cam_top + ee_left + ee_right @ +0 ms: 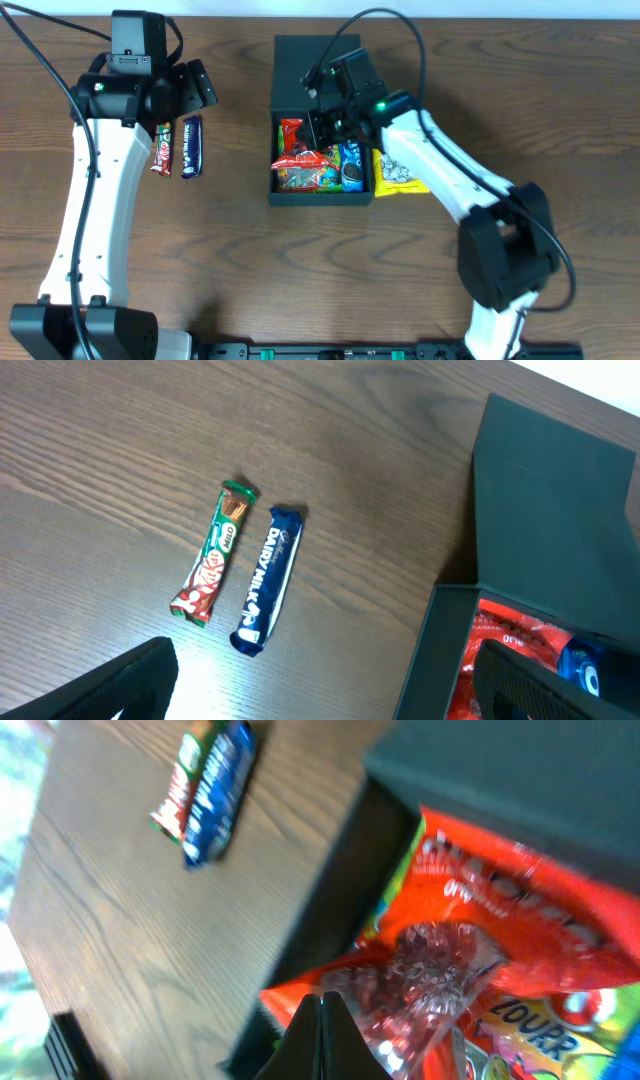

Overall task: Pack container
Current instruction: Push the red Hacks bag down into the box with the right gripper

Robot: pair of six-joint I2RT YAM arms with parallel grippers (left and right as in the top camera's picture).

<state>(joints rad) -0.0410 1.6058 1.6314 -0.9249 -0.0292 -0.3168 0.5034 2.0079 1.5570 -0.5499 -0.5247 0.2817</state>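
Observation:
The dark teal container [272, 150] stands open at mid table, its flap lid [312, 62] laid back. It holds a red packet [293, 143], a Zourr sweets packet [310, 179] and a blue Oreo pack [352, 165]. My right gripper [320, 126] is shut, its tips pressed together over the red packet [470, 950] at the box's left wall [330, 890]; nothing shows between the fingers [322, 1005]. My left gripper [197, 92] is open and empty above the table, near the two bars; its fingers [330, 700] spread wide.
A red-green Milo KitKat bar [162, 150] [212, 552] and a blue Dairy Milk bar [191, 146] [265, 578] lie side by side left of the box. A yellow packet [398, 172] lies against the box's right wall.

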